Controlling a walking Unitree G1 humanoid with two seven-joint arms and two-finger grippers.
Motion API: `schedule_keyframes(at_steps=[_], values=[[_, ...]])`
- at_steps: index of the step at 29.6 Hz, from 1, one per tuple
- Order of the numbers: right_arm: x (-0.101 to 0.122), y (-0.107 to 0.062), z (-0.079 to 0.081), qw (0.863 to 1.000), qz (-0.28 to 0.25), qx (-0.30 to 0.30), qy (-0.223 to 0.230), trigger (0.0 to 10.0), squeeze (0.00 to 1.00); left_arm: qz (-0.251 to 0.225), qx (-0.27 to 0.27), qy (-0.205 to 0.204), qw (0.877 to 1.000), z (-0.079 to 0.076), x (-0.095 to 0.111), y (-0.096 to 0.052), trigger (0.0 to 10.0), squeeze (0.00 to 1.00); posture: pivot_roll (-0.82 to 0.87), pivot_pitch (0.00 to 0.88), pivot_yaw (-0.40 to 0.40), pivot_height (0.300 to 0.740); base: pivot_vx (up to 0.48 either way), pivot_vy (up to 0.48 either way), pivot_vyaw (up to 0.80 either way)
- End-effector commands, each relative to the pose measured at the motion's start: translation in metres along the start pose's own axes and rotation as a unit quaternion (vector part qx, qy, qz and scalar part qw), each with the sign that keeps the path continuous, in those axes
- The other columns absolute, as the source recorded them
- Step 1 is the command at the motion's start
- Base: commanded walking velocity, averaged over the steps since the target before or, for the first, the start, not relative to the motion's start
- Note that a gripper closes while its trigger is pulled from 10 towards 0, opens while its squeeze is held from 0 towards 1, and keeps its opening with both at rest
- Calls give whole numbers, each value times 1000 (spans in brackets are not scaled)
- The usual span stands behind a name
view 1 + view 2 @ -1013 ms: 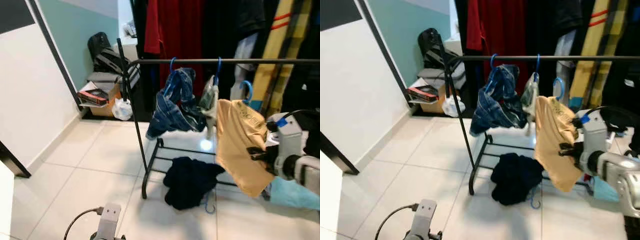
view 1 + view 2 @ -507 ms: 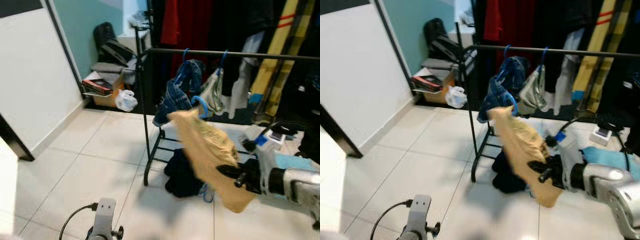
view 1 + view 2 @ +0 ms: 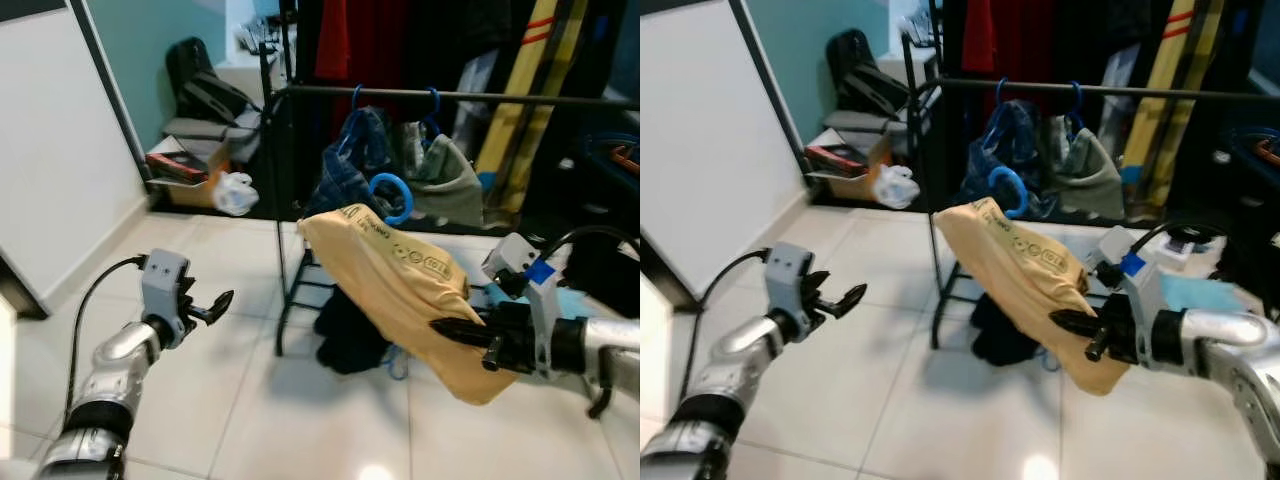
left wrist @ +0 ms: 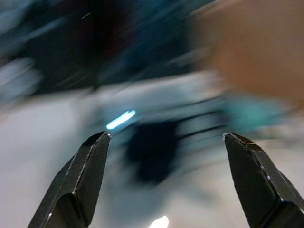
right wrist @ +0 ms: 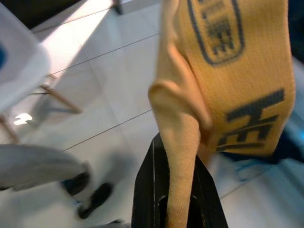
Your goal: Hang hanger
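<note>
While the blue hanger [image 3: 388, 196] carries the yellow shirt [image 3: 400, 290] off the rail, I read the load as slanting steeply down to the right in front of the clothes rack [image 3: 450, 97], with the hook pointing up toward the rail and the garment hanging from my right gripper's fingers. The right end effector [image 3: 462, 332] is pinched on the shirt's lower fabric, and the right wrist view shows the cloth [image 5: 183, 156] clamped between the two black fingers. The left end effector [image 3: 208, 306] is raised to the left of the rack, well apart from the load, with its fingers [image 4: 88, 178] spread and holding nothing. On the rail, jeans [image 3: 345, 170] and a grey garment [image 3: 440, 180] hang from other blue hangers; a dark garment [image 3: 345, 325] lies on the tiled floor [image 3: 300, 430] beneath. I judge the step in hand to be the carry toward the rail, with hanging not yet done. The next move calls for lifting the hook above the rail, aligning it over a free stretch beside the hung garments, and lowering it on; the left end effector could steady the hook.
</note>
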State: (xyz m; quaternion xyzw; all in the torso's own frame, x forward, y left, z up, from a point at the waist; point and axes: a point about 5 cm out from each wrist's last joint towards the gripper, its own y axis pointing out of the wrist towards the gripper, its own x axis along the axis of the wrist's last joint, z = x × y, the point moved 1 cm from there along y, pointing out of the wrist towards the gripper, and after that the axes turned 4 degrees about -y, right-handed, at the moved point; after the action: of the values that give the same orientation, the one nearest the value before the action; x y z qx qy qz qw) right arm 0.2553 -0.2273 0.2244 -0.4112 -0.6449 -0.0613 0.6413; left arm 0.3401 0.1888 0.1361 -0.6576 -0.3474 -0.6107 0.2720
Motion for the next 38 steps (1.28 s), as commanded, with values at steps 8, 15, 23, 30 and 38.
schedule_keyframes(at_steps=[8, 15, 23, 30, 38], values=[[45, -30, -12, 989, -86, 73, -91, 0, 0, -154, -273, -10, 950, -43, 103, -15, 10000, 0, -129, 0, 72, 740, 0, 0, 0], [72, -50, -2, 968, -158, 164, -106, 0, 0, -134, -319, -3, 938, -45, 103, -30, 10000, 0, -136, 0, 73, 740, 0, 0, 0], [81, -58, -3, 956, -183, 198, -117, 0, 0, -135, -297, -10, 945, -43, 108, -36, 10000, 0, -136, 0, 62, 740, 0, 0, 0], [78, -58, -5, 954, -180, 208, -114, 0, 0, -140, -284, -15, 948, -36, 112, -45, 10000, 0, -133, 0, 59, 740, 0, 0, 0], [77, -57, 0, 949, -184, 232, -108, 0, 0, -146, -262, -11, 954, -28, 116, -51, 10000, 0, -135, 0, 58, 740, 0, 0, 0]])
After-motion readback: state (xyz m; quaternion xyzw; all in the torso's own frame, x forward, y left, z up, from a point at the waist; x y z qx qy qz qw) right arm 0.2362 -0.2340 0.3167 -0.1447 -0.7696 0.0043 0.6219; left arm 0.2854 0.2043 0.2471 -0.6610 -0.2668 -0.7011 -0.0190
